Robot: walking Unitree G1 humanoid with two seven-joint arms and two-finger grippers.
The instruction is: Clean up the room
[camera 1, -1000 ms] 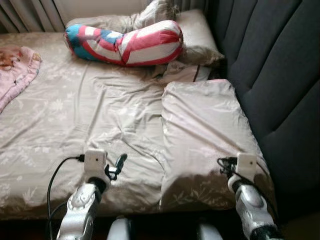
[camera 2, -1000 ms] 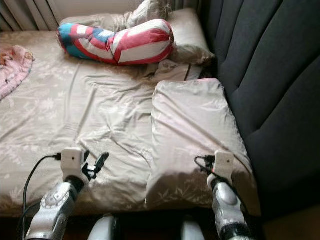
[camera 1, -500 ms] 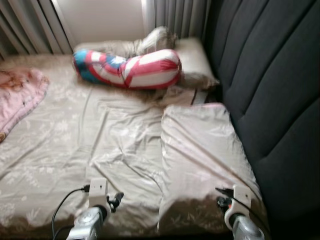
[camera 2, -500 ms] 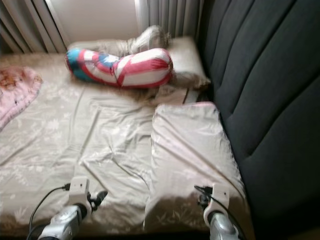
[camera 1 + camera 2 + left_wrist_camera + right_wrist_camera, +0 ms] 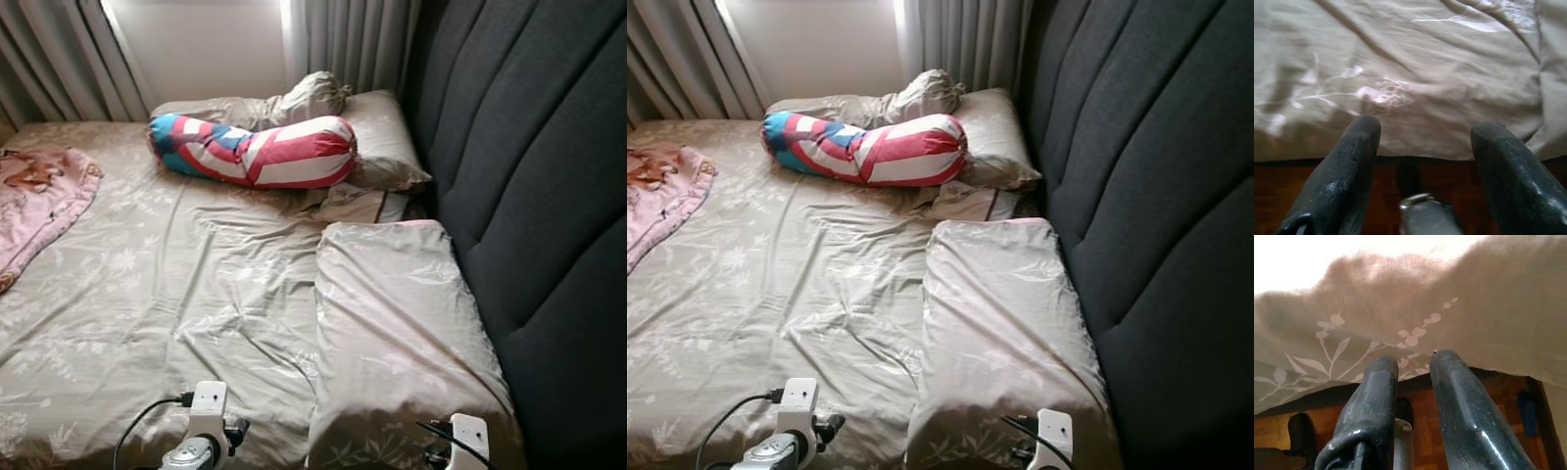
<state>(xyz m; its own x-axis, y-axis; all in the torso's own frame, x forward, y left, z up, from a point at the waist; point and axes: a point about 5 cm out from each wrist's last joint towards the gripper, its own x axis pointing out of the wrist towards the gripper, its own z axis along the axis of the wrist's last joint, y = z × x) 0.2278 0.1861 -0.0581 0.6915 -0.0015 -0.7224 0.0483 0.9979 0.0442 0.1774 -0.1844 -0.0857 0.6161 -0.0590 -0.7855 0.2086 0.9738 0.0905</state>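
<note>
Beige floral sheet (image 5: 196, 284) covers bed, creased. Flat pillow (image 5: 397, 323) lies on right side, against dark padded headboard (image 5: 529, 176). Far end — red, white and blue bolster (image 5: 257, 152) rests on second pillow (image 5: 387, 137); pink blanket (image 5: 39, 196) at far left. Left gripper (image 5: 1422, 142) at near bed edge, fingers spread wide, grasping nothing. Right gripper (image 5: 1413, 367) at pillow's near edge — fingers almost closed, empty.

Two white wrist camera modules (image 5: 209, 398), black cable (image 5: 147, 415) looped from left module, matte black, possibly scuffed fingers (image 5: 1347, 171), silver forearm casing (image 5: 189, 456).
</note>
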